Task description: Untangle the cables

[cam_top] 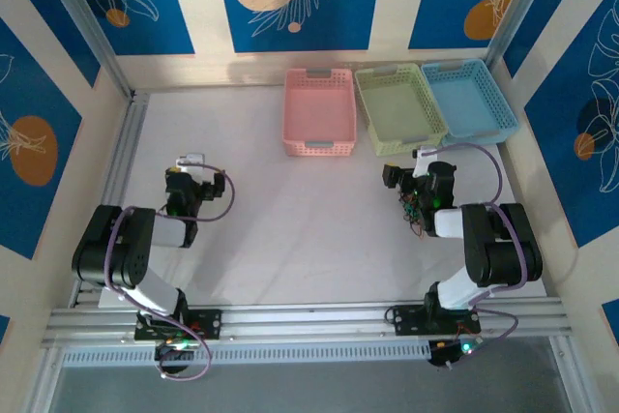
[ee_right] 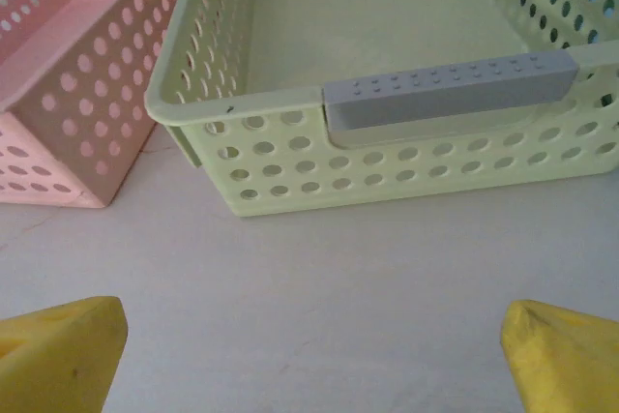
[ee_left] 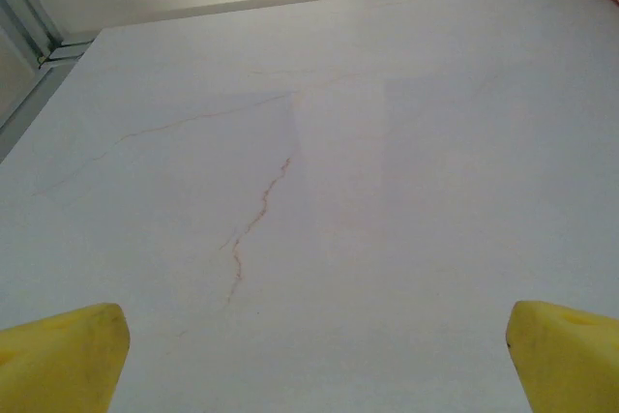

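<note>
**Tangle sits back under the right wrist, both grippers wide open**

Cables [cam_top: 415, 211]: small dark clump with bits of red and green, on the white table [cam_top: 290, 239], right side. It lies tight against the right arm's wrist and on the left side of it. Too small to say if any strand touches the arm.

Right gripper [ee_right: 309, 355]: yellow fingertips [ee_right: 58, 355] spread wide, nothing between them. It points away from the base at the green basket [ee_right: 290, 176], with the pink basket [ee_right: 68, 132] to the left of that. So the clump is behind the fingertips, toward the base, not in front of them. My guess is the arm must pull back or tip down before it can pinch anything.

Left gripper [ee_left: 309, 355]: also spread wide and empty, over bare table with faint scratch marks. It is well apart from the clump, so the right arm is clearly the nearer one.

Long axis: can't tell, it reads as a ball with no clear direction.

Views: overhead is what places the clump against the arm. It also takes in the blue basket [cam_top: 469, 99]. The right wrist view adds basket detail, with the holes and a grey handle [ee_right: 450, 94]
</note>
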You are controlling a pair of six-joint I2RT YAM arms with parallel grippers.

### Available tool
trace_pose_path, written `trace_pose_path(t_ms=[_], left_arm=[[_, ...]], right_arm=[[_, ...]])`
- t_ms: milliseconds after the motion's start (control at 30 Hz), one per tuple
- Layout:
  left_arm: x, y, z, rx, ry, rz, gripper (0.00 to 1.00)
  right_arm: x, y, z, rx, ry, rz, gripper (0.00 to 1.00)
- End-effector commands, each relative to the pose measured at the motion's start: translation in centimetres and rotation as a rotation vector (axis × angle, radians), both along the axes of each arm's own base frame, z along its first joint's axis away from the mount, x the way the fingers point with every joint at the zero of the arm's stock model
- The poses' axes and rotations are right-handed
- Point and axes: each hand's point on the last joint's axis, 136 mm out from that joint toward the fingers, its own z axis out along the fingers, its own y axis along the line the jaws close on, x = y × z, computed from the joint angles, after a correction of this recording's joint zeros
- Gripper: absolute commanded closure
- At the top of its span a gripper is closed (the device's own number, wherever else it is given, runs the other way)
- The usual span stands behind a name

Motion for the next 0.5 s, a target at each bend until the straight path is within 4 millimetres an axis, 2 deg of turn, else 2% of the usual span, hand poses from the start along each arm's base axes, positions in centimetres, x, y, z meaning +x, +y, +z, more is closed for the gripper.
trace_pose_path(t_ms=[0,467], left_arm=[[0.21,-0.22,0.68,0.0,-0.016,-0.017,0.0],[0.26,-0.24,0.62,-0.002,-0.013,-0.018,0.0]], right_arm=[[0.32,0.25,1.03,0.004,-0.032,0.021,0.01],[0.3,0.25,1.01,0.005,-0.031,0.021,0.01]])
